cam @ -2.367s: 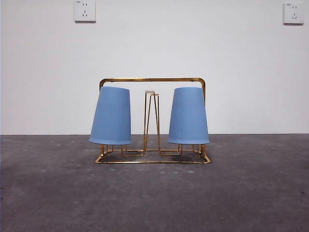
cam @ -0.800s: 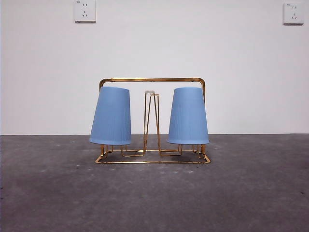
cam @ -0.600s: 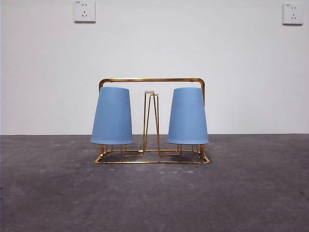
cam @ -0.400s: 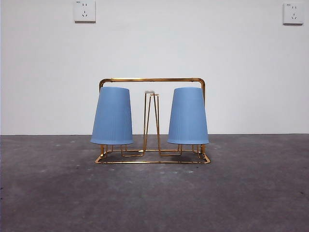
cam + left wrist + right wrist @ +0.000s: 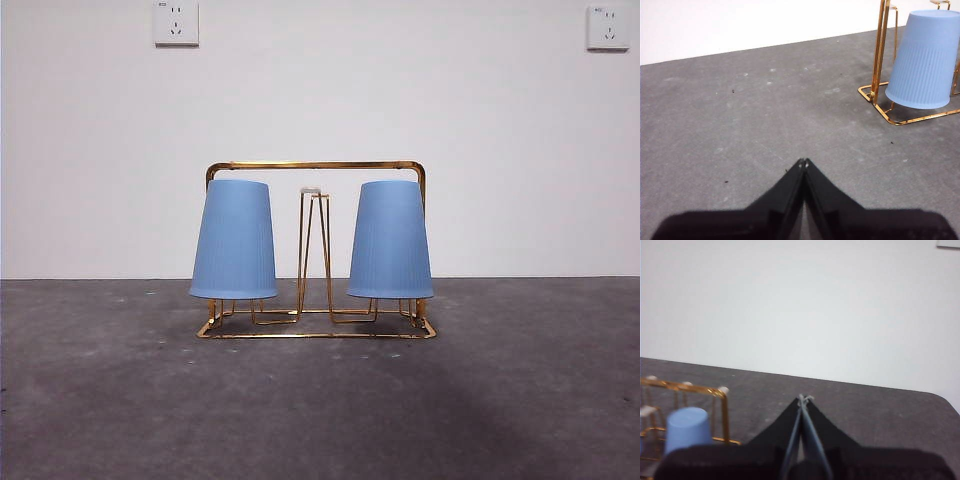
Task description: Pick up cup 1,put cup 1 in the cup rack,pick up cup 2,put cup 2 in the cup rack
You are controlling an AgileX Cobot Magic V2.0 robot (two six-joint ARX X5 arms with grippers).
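Since the earlier frames, only the left cup (image 5: 234, 240) is being seen to settle upright from a slight tilt, so both placements are judged complete. Going left to right across the cup rack (image 5: 316, 166), the two outer front pegs are being occupied by inverted blue cups, left then right cup (image 5: 390, 240). The left gripper (image 5: 803, 162) and right gripper (image 5: 803, 399) are being held closed and empty, well clear of the rack.

– What sits at the middle of the tabletop?
– A gold wire cup rack (image 5: 316, 166).
– And the cups?
– Two blue ones, upside down on its pegs. Cup 1 (image 5: 234, 240) hangs at 9 o'clock, cup 2 (image 5: 390, 240) at 3 o'clock.
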